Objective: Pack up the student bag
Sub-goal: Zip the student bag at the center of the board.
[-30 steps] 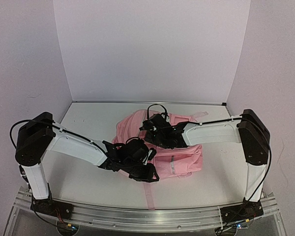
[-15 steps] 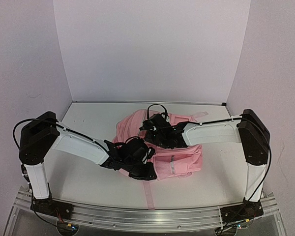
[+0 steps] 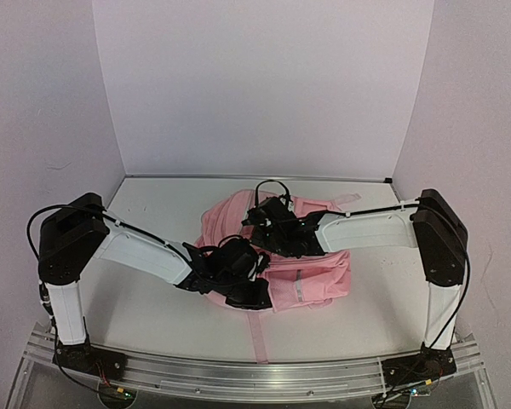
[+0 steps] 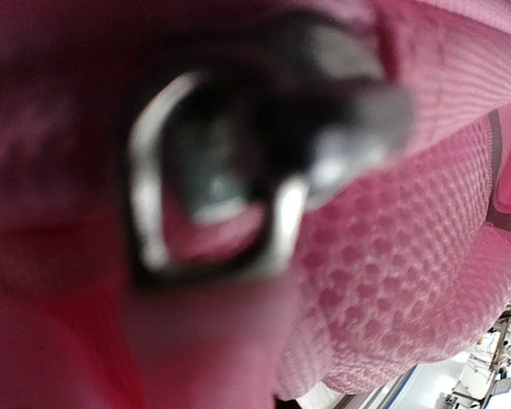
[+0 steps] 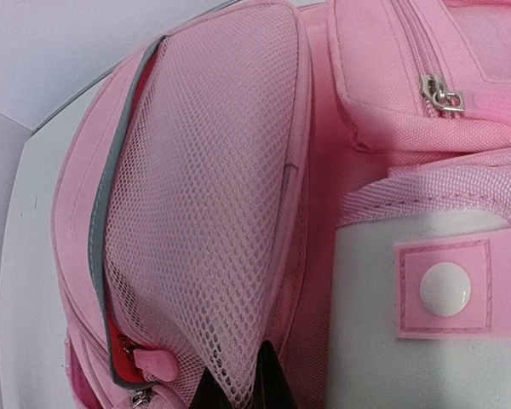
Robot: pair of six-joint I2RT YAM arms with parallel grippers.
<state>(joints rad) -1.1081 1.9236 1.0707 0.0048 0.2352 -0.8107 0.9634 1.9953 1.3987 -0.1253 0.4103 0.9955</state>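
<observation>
1. Left gripper (image 3: 243, 285) is pressed at near-left edge of student bag (image 3: 311, 277). Jaws are nearly shut; fingers aren't seen, and the wrist cam is filled w/ a blurred metal zip pull (image 4: 213, 179).
2. Right gripper (image 5: 243, 388) is set on bag's top, jaws narrow, mesh pocket (image 5: 204, 187) fabric apparently pinched.
3. Bag is laid flat w/ table (image 3: 153, 213) beneath it.
4. Risks: zip pull could be slipped off if caught shallow. Soft bag could be dragged instead of unzipped. Mesh could be overstretched if tugged hard.
</observation>
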